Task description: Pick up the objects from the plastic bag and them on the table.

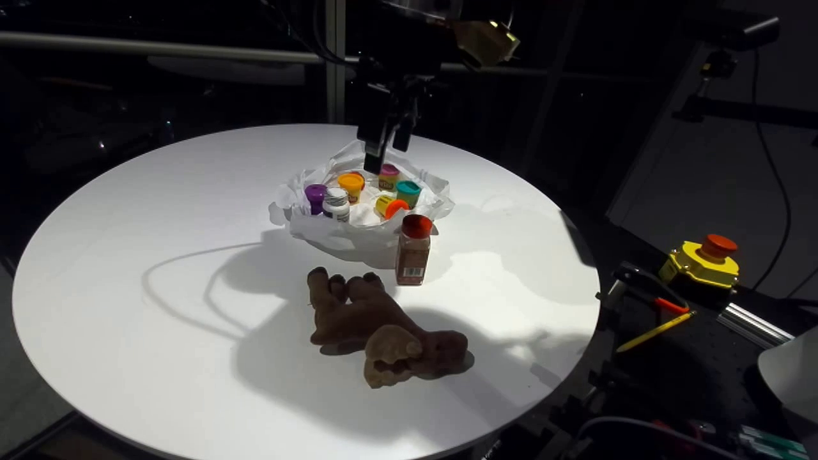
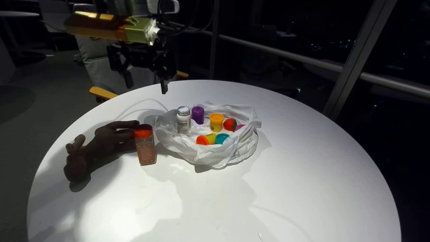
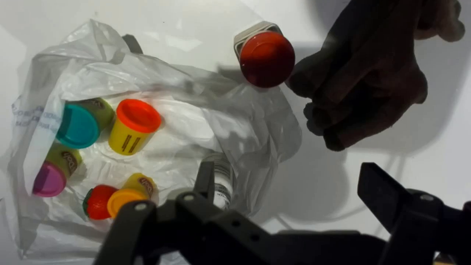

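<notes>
The whitish plastic bag lies spread and open on the round white table. Inside it are a white bottle, a purple cup, an orange-lidded tub, a yellow tub with a red-orange lid, a teal-lidded tub, a pink-lidded tub and a red strawberry. Outside the bag, a red-capped bottle stands upright beside a brown plush toy lying on its side. My gripper is open above the table, holding nothing; in the wrist view one finger partly covers the white bottle.
A chair with wooden armrests stands behind the table edge. Off the table's side, an exterior view shows a yellow emergency-stop box and a yellow pencil on a dark surface.
</notes>
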You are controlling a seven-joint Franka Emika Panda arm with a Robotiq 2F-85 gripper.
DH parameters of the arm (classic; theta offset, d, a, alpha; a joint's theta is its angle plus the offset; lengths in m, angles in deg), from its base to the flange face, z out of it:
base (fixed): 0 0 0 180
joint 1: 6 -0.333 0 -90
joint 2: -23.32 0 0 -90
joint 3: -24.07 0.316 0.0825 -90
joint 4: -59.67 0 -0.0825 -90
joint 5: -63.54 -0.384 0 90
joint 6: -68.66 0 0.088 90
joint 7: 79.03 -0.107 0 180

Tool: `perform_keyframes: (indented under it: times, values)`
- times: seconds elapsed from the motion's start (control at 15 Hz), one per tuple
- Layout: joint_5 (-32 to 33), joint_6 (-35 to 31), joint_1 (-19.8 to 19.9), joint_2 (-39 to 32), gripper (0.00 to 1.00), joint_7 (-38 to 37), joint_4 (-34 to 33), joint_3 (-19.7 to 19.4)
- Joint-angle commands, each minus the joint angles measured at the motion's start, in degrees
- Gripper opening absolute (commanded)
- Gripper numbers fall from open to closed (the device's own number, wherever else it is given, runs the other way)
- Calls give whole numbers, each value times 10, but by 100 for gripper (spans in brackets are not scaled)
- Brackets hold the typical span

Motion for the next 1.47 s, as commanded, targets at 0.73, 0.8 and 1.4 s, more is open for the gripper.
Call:
perform_keyframes:
  times: [0.73,0.8,1.4]
  values:
    - [52,-52,-23,-253,100,-59,-242,-52]
    - [54,-52,-26,-264,100,-64,-256,-57]
    - [80,-26,-65,-317,70,-101,-308,-106]
